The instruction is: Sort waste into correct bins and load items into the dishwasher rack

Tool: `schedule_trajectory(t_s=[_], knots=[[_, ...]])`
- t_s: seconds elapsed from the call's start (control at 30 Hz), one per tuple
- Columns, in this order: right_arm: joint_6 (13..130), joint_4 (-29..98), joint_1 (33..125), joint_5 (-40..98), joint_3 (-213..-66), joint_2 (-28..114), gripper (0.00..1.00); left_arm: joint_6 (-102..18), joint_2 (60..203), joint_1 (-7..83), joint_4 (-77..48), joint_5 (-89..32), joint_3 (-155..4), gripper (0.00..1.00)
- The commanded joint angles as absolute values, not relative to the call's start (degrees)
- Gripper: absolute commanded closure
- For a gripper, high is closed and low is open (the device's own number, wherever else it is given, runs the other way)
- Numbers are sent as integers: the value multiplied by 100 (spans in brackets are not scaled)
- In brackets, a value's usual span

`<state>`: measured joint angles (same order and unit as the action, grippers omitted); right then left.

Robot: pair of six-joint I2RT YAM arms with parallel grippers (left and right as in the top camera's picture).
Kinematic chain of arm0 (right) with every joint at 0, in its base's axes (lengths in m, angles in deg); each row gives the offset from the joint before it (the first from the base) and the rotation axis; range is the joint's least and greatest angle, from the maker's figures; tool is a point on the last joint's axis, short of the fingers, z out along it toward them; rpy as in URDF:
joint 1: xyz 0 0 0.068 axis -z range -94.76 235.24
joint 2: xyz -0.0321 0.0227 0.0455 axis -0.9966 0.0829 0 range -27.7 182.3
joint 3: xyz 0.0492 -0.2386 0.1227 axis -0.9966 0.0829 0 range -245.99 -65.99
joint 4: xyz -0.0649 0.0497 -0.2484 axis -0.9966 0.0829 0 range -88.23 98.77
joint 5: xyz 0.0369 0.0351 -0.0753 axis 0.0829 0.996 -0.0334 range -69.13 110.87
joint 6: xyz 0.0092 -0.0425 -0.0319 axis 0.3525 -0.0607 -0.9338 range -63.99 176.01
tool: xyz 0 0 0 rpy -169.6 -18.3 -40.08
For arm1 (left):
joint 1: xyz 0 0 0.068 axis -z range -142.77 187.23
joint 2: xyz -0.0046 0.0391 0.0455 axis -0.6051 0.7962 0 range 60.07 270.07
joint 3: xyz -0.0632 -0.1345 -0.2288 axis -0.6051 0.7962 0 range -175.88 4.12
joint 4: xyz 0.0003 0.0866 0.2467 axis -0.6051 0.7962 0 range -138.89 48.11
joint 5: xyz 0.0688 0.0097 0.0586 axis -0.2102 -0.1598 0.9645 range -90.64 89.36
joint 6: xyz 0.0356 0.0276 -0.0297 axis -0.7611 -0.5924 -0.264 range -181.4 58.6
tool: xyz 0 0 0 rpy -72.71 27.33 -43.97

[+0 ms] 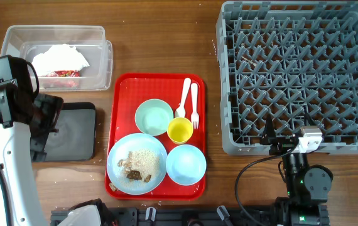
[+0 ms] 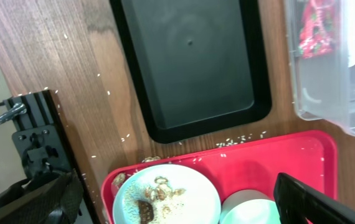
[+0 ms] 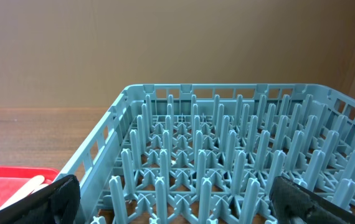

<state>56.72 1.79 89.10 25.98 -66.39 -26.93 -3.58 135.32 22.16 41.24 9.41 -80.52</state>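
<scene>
On the red tray [image 1: 124,85] sit a pale blue plate [image 1: 136,162] with rice and brown scraps, a mint-green bowl [image 1: 154,116], a yellow cup [image 1: 179,130], a pale blue bowl [image 1: 186,164] and a white spoon and fork [image 1: 189,100]. The clear tub [image 1: 16,39] holds a white napkin [image 1: 59,58] and a red wrapper [image 1: 61,74]. My left gripper [image 1: 46,129] hangs open and empty over the black tray [image 1: 78,135]. In its wrist view the left gripper [image 2: 177,186] frames the plate [image 2: 165,199] and mint bowl [image 2: 249,210]. My right gripper [image 3: 176,196] is open at the grey rack's [image 1: 229,81] front edge.
Loose rice grains [image 2: 240,140] lie on the wood between the black tray [image 2: 190,62] and the red tray [image 2: 277,155]. The tub [image 2: 327,93] stands right beside both. A black mount [image 2: 37,137] sits at the table's edge. The rack [image 3: 227,149] holds only upright pegs.
</scene>
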Motion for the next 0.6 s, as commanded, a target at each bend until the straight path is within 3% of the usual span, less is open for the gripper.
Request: schedule_trajectory(t_s=[0.0,0.57], knots=[[5602,159,8934,2563,-6630,-2743,0,-222,13497,2190,4188,1076,-8006,0],[5602,161,8934,2565,-6630,-2743,0,-222,13497,2190,4032,1035,-8006,0]])
